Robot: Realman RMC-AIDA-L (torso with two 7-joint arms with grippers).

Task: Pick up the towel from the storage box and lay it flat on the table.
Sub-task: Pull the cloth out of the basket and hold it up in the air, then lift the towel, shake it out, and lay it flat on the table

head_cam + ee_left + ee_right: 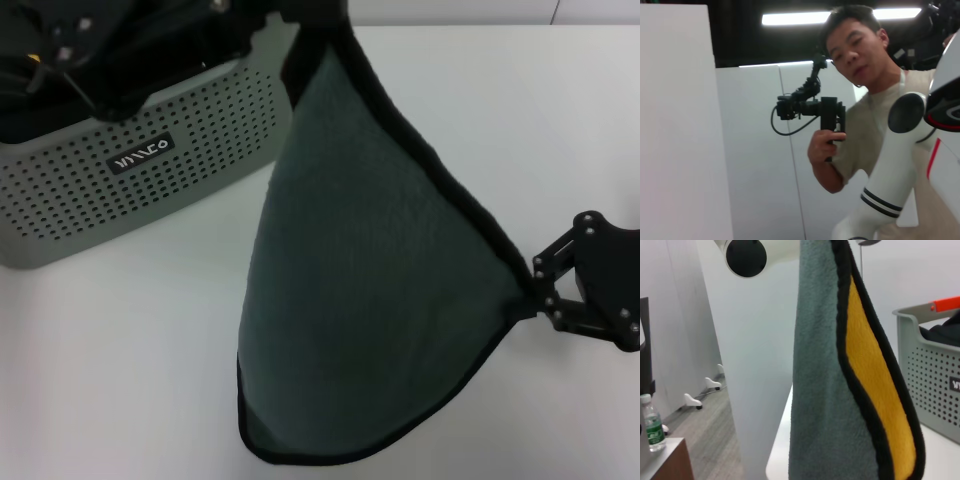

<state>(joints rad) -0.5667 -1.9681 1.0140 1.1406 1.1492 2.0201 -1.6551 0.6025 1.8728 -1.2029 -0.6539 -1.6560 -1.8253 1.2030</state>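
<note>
The dark grey-green towel [370, 280] with black edging hangs in the air above the white table [120, 360], spread between two corners. My right gripper [535, 300] is closing on its right corner, low at the right. My left gripper [290, 15] holds the top corner at the upper edge of the head view, mostly cut off. The towel's lower edge hangs near the table's front. The right wrist view shows the towel [825, 390] close up, with a yellow reverse side. The pale grey-green storage box [120, 190] stands at the back left, left of the towel.
The box shows a black label [140, 157] and holds dark cloth [945, 332]. A person holding a camera rig [810, 107] stands beyond the table in the left wrist view. White panels stand around the workspace.
</note>
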